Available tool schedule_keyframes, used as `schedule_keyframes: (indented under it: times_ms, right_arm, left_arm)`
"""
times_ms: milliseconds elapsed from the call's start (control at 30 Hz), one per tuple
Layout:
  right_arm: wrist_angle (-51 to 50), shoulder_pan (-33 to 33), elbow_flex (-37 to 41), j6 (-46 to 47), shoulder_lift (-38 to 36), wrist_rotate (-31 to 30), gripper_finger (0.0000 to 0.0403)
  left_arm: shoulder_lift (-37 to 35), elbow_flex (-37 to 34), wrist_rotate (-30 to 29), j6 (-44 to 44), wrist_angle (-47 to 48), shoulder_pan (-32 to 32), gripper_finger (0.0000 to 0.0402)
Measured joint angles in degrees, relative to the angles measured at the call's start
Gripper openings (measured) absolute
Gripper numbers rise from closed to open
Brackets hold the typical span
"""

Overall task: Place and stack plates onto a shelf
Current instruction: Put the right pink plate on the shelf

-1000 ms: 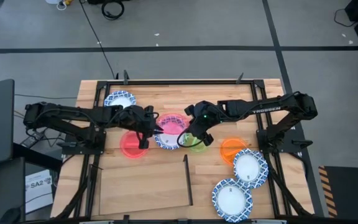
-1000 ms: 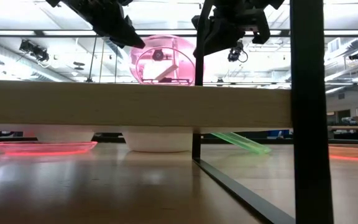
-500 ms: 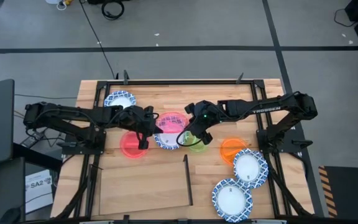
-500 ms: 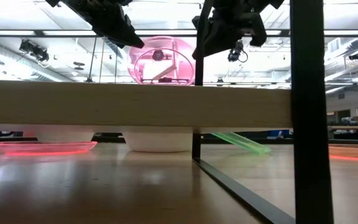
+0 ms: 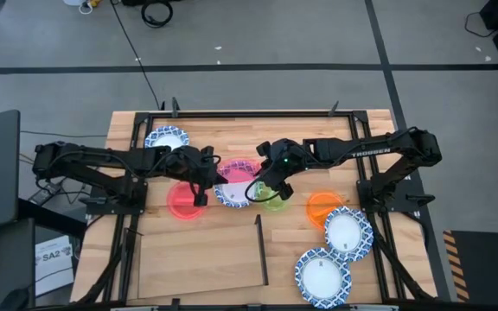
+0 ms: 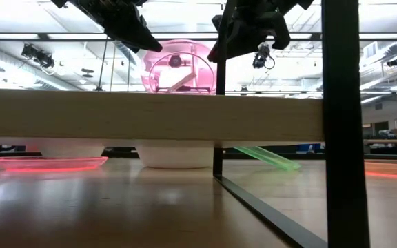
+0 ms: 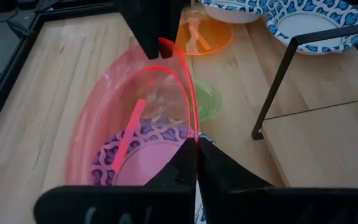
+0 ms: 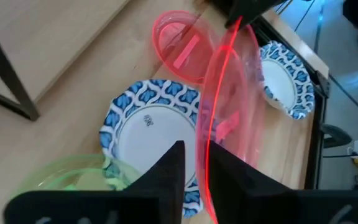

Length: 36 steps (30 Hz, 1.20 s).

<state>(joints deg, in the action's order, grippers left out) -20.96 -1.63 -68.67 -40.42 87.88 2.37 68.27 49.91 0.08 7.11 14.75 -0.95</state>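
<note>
A translucent pink-red plate (image 5: 239, 169) stands on edge in the air between my two grippers, above a blue-and-white plate (image 5: 230, 193) on the table. My left gripper (image 5: 207, 175) is shut on the plate's left rim and my right gripper (image 5: 264, 181) is opening on its right rim. A green plate (image 6: 264, 157) lies tilted, one edge resting on the blue-and-white plate. A second red plate (image 5: 182, 200) lies flat to the left. The shelf (image 5: 201, 250), a pale panel with a black bar (image 5: 260, 250), sits near the front edge. My left gripper (image 7: 196, 144) pinches the pink-red plate's rim (image 7: 193, 127) between its two fingers, coming slanted downward from the table's left. The plate is lifted clear and stands nearly on edge. My right gripper (image 8: 201, 155) has the opposite rim (image 8: 205, 140) between its fingers (image 8: 174, 165), coming from the table's right. The plate (image 6: 181, 69) hangs clear of the table between both grippers.
An orange plate (image 5: 322, 207) and two blue-and-white plates (image 5: 348, 231) (image 5: 322, 276) lie at the right front. Another blue-and-white plate (image 5: 166, 138) sits at the far left. Black frame posts (image 6: 340, 124) stand around the table, and the shelf edge (image 6: 150, 114) crosses the low view.
My right gripper has shifted slightly toward the table's left. The pink-red plate stays held on edge between both grippers above the blue-and-white plate.
</note>
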Motion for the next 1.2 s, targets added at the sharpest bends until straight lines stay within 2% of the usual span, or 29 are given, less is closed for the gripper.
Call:
schedule_keyframes:
  times_ms: [267,433,667,1000,1200]
  right_arm:
    - [4.0,0.0,0.0,0.0,0.0,-0.2,0.0117]
    - [6.0,0.4,0.0,0.0,0.0,-4.0,0.0134]
    - [9.0,0.7,0.0,0.0,0.0,-5.3,0.0152]
    - [12.6,1.9,0.1,-0.3,-0.1,-17.6,0.0155]
    - [12.8,2.8,0.1,-0.3,-3.0,-20.3,0.0154]
  left_arm:
    - [0.0,0.0,0.0,0.0,0.3,0.0,0.0009]
    - [0.0,0.0,0.0,0.0,0.5,0.0,0.0009]
    - [0.0,0.0,0.1,0.0,0.6,0.0,0.0009]
    - [-0.2,0.0,0.1,0.1,1.2,0.0,0.0009]
    - [-0.2,0.0,0.2,-0.1,5.4,0.6,0.0009]
